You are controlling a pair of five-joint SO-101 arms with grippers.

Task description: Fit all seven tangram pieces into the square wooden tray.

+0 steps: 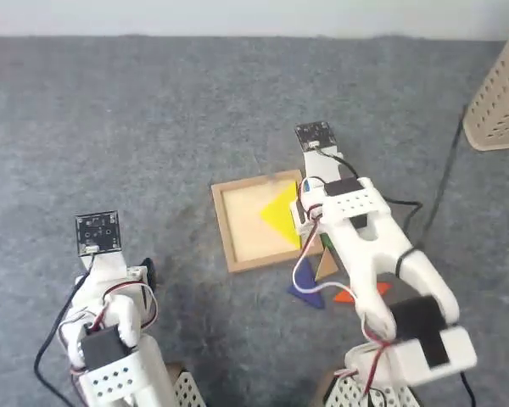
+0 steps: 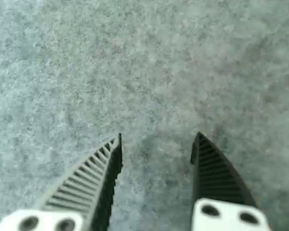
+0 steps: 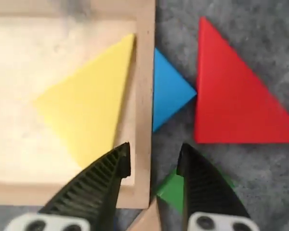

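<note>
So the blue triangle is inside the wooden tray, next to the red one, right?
Not quite. The blue triangle lies outside the wooden tray, on the carpet right beside its rim, and it is next to the red triangle. The right wrist view shows this.

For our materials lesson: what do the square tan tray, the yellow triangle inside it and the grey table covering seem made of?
Square tan tray: light wood by its look, matte; tan rim, paler floor.
Yellow triangle: smooth, evenly coloured; painted wood or plastic, unclear.
Grey table covering: probably felt or low carpet; fuzzy, speckled fibres.
</note>
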